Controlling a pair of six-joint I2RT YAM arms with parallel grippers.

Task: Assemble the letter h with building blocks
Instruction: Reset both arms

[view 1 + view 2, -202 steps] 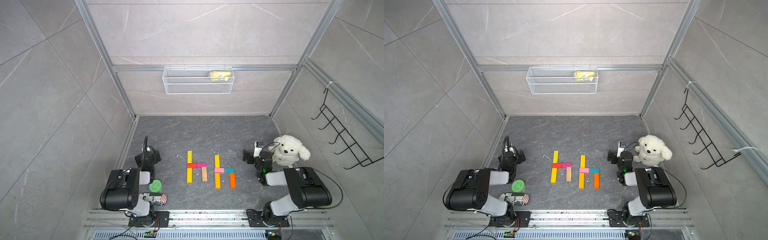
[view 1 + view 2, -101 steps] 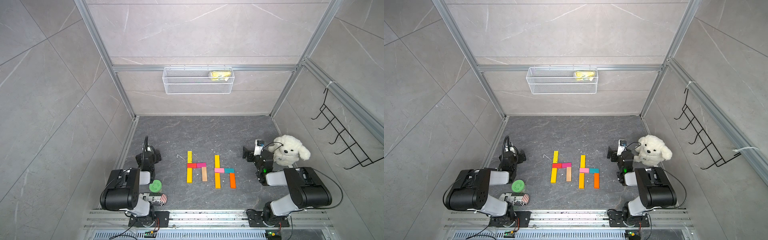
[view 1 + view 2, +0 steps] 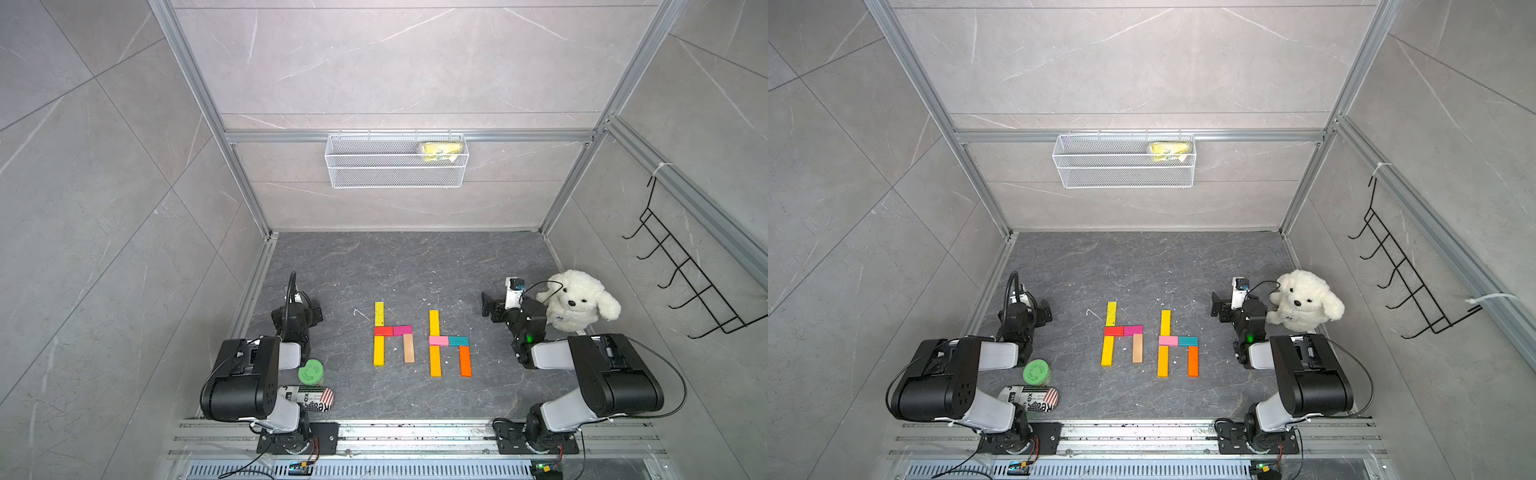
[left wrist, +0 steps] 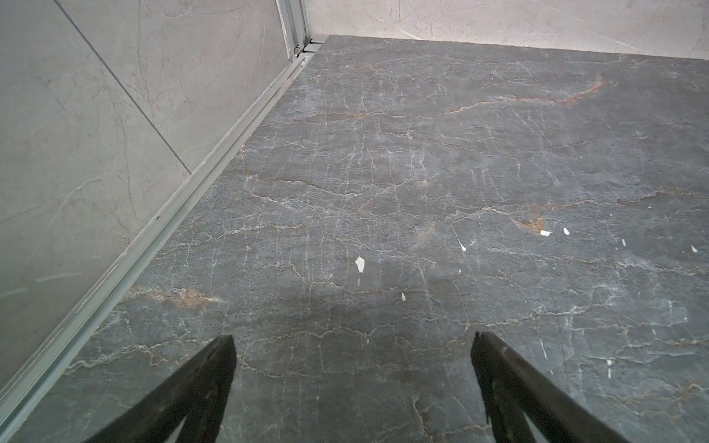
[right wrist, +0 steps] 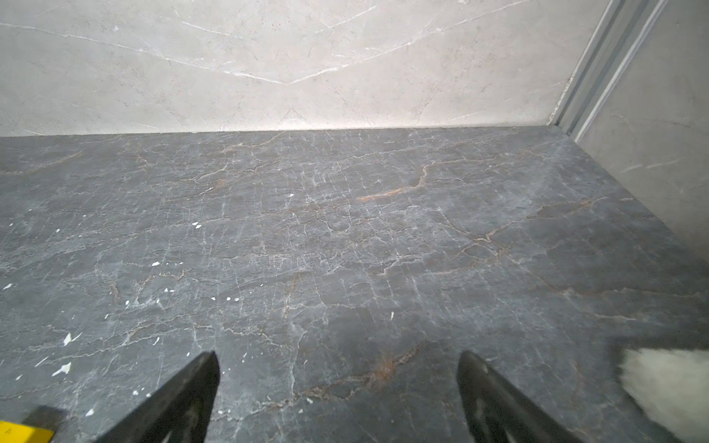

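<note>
The building blocks lie flat in the middle of the grey stone table as two letter h's side by side, not touching: one in yellow, red, magenta, amber and tan nearer the left arm, one in yellow, pink, teal and orange nearer the right. The left gripper sits low over bare table, fingers spread wide with nothing between them, well apart from the blocks; the right gripper is the same, wide and empty, just beside a white plush dog. A green jar and a printed can are near the left arm's base.
</note>
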